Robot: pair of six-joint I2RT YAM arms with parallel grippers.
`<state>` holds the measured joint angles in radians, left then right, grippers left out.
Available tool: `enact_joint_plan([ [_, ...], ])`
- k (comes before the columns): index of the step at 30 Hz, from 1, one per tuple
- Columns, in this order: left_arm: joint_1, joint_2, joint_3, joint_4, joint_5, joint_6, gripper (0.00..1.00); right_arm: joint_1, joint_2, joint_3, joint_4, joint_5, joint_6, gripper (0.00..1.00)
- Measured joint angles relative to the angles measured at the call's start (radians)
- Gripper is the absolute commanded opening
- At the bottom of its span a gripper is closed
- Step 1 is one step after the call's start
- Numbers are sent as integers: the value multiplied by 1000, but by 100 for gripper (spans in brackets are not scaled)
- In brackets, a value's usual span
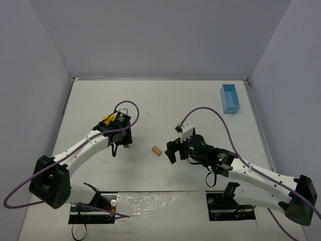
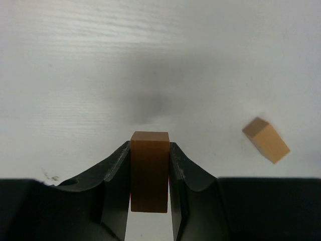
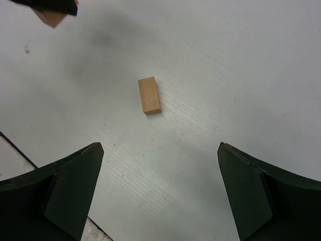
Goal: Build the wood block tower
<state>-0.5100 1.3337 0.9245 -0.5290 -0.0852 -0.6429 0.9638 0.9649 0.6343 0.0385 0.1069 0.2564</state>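
My left gripper (image 2: 149, 149) is shut on a tan wooden cuboid (image 2: 149, 170), held upright between the fingers just above the table. In the top view this gripper (image 1: 123, 144) is left of centre. A second tan cuboid (image 1: 157, 150) lies flat on the table between the two grippers; it also shows in the left wrist view (image 2: 266, 139) and the right wrist view (image 3: 149, 95). My right gripper (image 3: 160, 150) is wide open and empty, a little short of that loose cuboid; in the top view it (image 1: 170, 151) is just right of it. A yellow piece (image 1: 107, 119) shows behind the left wrist, partly hidden. No stacked tower is in view.
A light-blue rectangular box (image 1: 230, 98) stands at the back right. The white table (image 1: 165, 100) is walled on three sides. Arm bases and purple cables sit at the near edge.
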Motion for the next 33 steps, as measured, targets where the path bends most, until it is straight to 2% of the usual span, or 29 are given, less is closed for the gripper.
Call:
enact_joint_plan([
  [7,181,23,157,-14,-25,75,1,0,-43,-34,-16,9,27,95],
  [12,241,58,248,-4,-23,113,1,0,-53,-40,-21,10,32,95],
  [16,218,81,216,10,-22,115,1,0,-53,-55,-21,10,35,95],
  [21,125,156,78,61,-24,84,2,0,-53,-74,-25,10,41,95],
  [23,90,186,34,67,-29,69,8,0,-53,-78,-25,10,44,95],
  [29,49,228,-8,130,-51,23,15,-1,-61,-87,-28,10,57,95],
  [33,43,261,-23,183,-62,-8,25,-1,-66,-87,-28,10,59,95],
])
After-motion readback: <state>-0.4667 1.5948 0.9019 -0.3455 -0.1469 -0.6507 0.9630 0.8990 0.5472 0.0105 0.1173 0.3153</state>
